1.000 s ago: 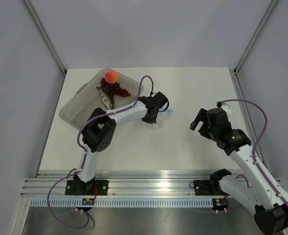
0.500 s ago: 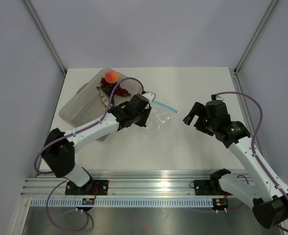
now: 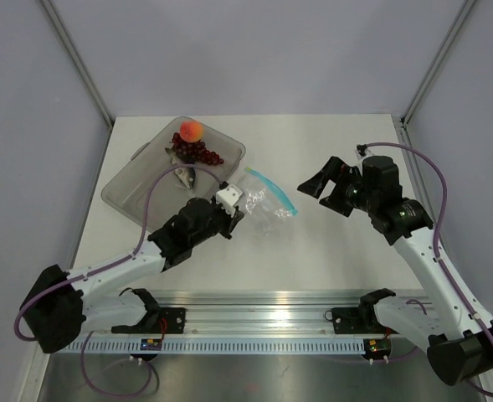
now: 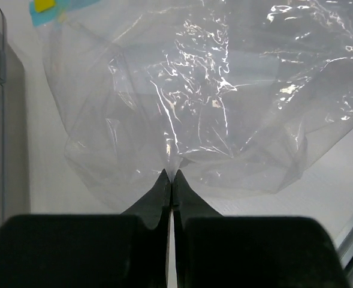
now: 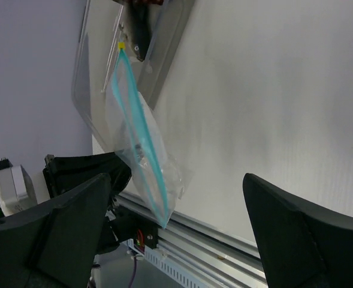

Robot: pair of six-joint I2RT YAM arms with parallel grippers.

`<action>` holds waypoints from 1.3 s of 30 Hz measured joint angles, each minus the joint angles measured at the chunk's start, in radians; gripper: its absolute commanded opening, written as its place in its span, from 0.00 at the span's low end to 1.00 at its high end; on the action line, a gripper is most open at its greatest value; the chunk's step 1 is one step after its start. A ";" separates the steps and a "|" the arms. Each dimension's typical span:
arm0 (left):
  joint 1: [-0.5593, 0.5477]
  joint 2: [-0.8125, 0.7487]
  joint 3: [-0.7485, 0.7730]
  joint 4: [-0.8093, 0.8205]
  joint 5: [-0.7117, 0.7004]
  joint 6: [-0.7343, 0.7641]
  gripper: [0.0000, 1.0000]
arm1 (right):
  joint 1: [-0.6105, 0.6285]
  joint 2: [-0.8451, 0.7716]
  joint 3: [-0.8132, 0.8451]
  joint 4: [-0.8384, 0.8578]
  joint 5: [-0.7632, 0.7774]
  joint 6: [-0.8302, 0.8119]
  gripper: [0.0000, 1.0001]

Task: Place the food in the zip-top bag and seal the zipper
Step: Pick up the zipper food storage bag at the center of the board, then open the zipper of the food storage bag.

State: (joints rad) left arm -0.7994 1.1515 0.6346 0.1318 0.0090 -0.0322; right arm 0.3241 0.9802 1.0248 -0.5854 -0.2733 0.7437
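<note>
Clear plastic zip-top bag [image 3: 267,203] sits mid-frame, its edge pinched in the closed left claw [image 4: 170,179]; the right claw [image 3: 320,179] gapes wide, empty. Peach [image 3: 191,131] and grapes [image 3: 199,153] rest in the tray [image 3: 129,189], upper left.

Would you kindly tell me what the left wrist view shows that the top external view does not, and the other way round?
Only the left wrist view: the left gripper seen close, its tips shut together on a fold of the zip-top bag.

Only the top external view: the peach and the grapes lying in the grey tray, and the right gripper open, apart from the bag.

Both: the clear bag, its teal zipper and an edge of the tray.
</note>
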 measured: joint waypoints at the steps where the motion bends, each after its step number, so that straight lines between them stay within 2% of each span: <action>1: 0.000 -0.041 -0.043 0.045 0.008 0.013 0.00 | 0.000 0.003 0.001 0.006 -0.013 0.005 1.00; 3: -0.001 -0.111 -0.107 0.138 0.032 0.048 0.00 | 0.000 0.019 0.001 0.026 -0.051 0.014 0.99; 7: -0.001 -0.132 -0.109 0.229 0.100 0.101 0.00 | -0.001 0.057 0.000 0.076 -0.141 0.020 0.97; 12: -0.005 -0.131 -0.108 0.263 0.159 0.122 0.00 | -0.001 0.082 0.000 0.092 -0.193 0.014 0.96; 18: -0.016 -0.129 -0.100 0.277 0.183 0.138 0.00 | -0.001 0.087 0.000 0.096 -0.221 0.008 0.88; 22: -0.023 -0.129 -0.091 0.278 0.188 0.147 0.00 | -0.001 0.091 -0.006 0.108 -0.242 0.010 0.88; 32: -0.027 -0.130 -0.091 0.273 0.196 0.160 0.00 | -0.001 0.020 -0.003 0.101 -0.197 0.013 0.91; 39: -0.030 -0.143 -0.091 0.265 0.198 0.160 0.00 | -0.001 0.028 0.018 0.085 -0.158 0.013 0.91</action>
State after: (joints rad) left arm -0.8295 1.0080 0.5434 0.3965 0.2070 0.1280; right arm 0.3233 1.0084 1.0424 -0.5003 -0.4309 0.7567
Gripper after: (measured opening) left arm 0.002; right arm 0.909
